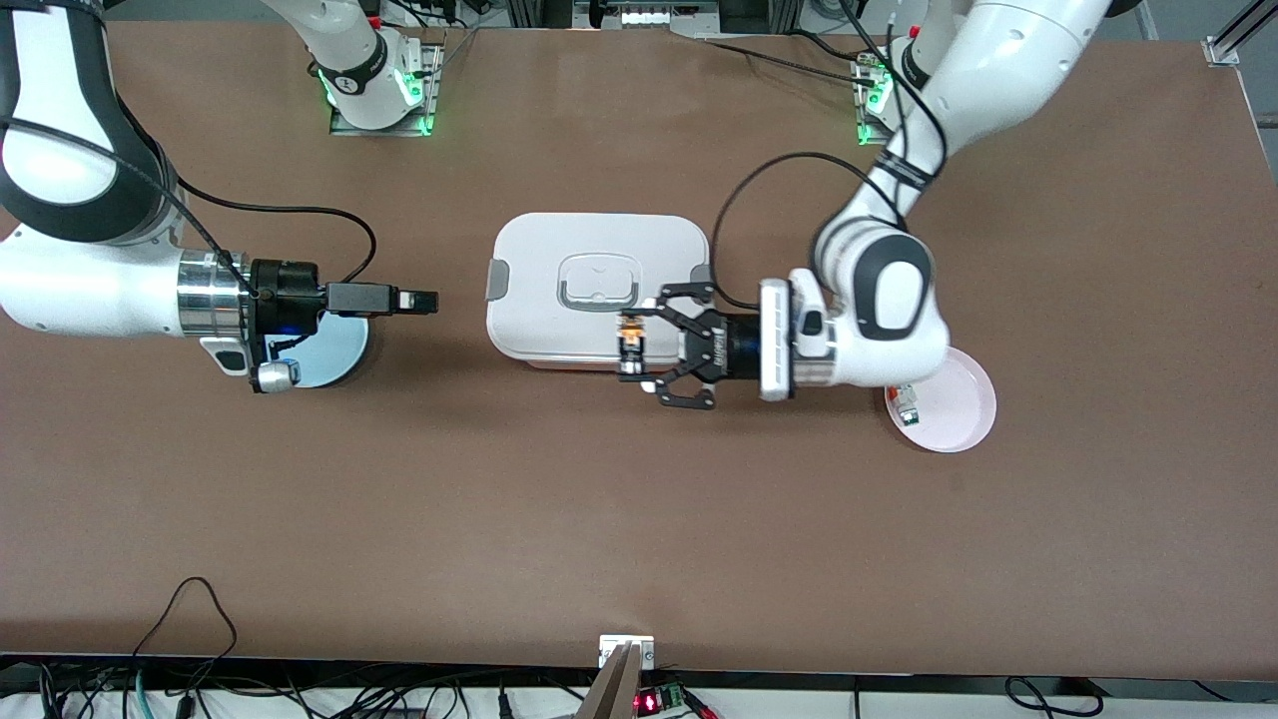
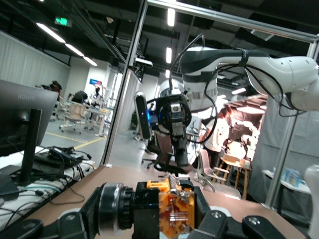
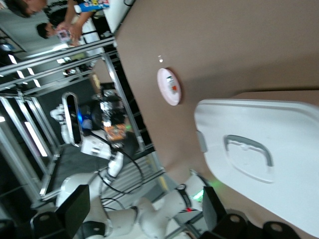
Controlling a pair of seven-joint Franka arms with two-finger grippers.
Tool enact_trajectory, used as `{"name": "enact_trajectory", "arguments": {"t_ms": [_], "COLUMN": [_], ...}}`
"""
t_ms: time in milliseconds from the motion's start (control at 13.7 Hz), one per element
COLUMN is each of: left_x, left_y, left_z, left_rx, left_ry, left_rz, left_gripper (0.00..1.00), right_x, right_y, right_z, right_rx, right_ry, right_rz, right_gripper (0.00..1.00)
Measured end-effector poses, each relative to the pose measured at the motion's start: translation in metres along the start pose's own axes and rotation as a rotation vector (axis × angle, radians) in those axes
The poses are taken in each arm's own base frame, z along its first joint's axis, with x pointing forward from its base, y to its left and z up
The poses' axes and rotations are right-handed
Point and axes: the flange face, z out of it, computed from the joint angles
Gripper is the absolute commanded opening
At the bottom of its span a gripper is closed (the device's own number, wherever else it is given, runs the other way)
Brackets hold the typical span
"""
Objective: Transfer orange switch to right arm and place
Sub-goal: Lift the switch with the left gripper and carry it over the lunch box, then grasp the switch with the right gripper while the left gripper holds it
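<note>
**End effectors apart, switch held aloft**

Our left end effector (image 1: 639, 352) was clenched on the orange switch (image 1: 632, 345) over the white box's (image 1: 597, 290) front edge. Our right end effector (image 1: 427, 301) waited, released, above the blue plate (image 1: 334, 355). A misaligned handover could drop the switch; much of the white box lay between them.

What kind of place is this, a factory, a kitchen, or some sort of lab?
Most likely a robotics lab in an open office or workshop. Two arms are bolted to a brown table with cables trailing off its edge, a monitor stands beside it, and people sit at desks farther off under strip lights.
</note>
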Motion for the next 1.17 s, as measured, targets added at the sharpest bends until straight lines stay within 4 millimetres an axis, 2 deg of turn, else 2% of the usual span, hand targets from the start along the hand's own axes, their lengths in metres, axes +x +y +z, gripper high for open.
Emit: {"name": "enact_trajectory", "arguments": {"t_ms": [146,219,438,658,804,950,1169], "left_x": [-0.019,-0.027,-0.042,-0.048,-0.041,-0.04,-0.039], "left_y": [0.032,0.045,0.071,0.08,0.076,0.075,0.074], "left_z": [0.048,0.065,0.094,0.104,0.104,0.105,0.104], "left_rx": [0.031,0.046,0.087,0.119,0.135,0.139,0.141], "left_ry": [0.051,0.061,0.065,0.047,0.069,0.076,0.077], "left_rz": [-0.019,-0.033,-0.075,-0.085,-0.09,-0.094,-0.089], "left_gripper": [0.2,0.2,0.2,0.21,0.21,0.21,0.21], "right_x": [0.005,0.007,0.012,0.011,0.013,0.013,0.011], "right_y": [0.009,0.013,0.014,0.017,0.033,0.048,0.048], "right_z": [0.007,0.011,0.025,0.051,0.066,0.074,0.079], "right_rx": [0.076,0.103,0.149,0.133,0.121,0.117,0.133], "right_ry": [-0.009,-0.01,-0.008,-0.011,-0.027,-0.037,-0.044], "right_rz": [0.046,0.063,0.087,0.072,0.058,0.07,0.088], "right_gripper": [1.0,1.0,1.0,1.0,1.0,0.99,0.99]}}
